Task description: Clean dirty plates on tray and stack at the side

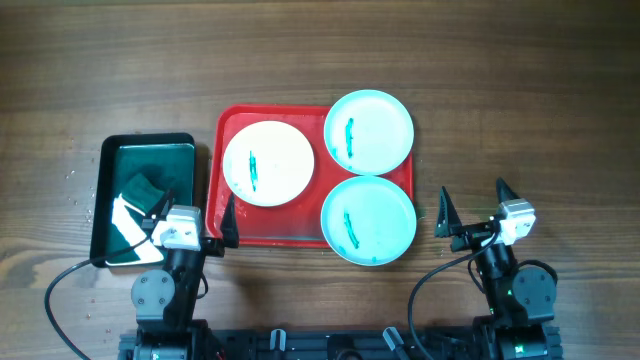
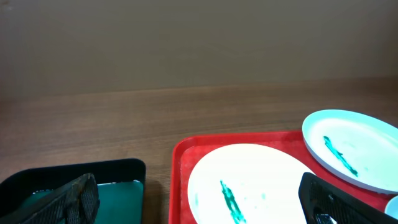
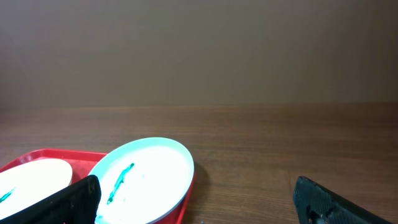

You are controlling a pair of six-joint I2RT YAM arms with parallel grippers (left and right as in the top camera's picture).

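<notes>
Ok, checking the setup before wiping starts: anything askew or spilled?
The far turquoise plate overhangs the tray at its back rim and the near turquoise plate its front rim; the white plate lies fully inside. All carry teal smears.

A large red rectangular plastic tray (image 1: 232, 120) bears a round white plate (image 1: 280, 160), a far-right round pale turquoise plate (image 1: 375, 130) and a near-right round pale turquoise plate (image 1: 378, 212), each streaked dark teal.

- The red tray (image 1: 262, 228), rectangular with a raised rim, lies flat mid-desk.
- The white plate (image 1: 268, 163) sits in its left half, with a dark teal smear.
- The far turquoise plate (image 1: 369, 131) overhangs the tray's far-right corner, smeared.
- The near turquoise plate (image 1: 368, 219) overhangs its near-right corner, smeared.
</notes>
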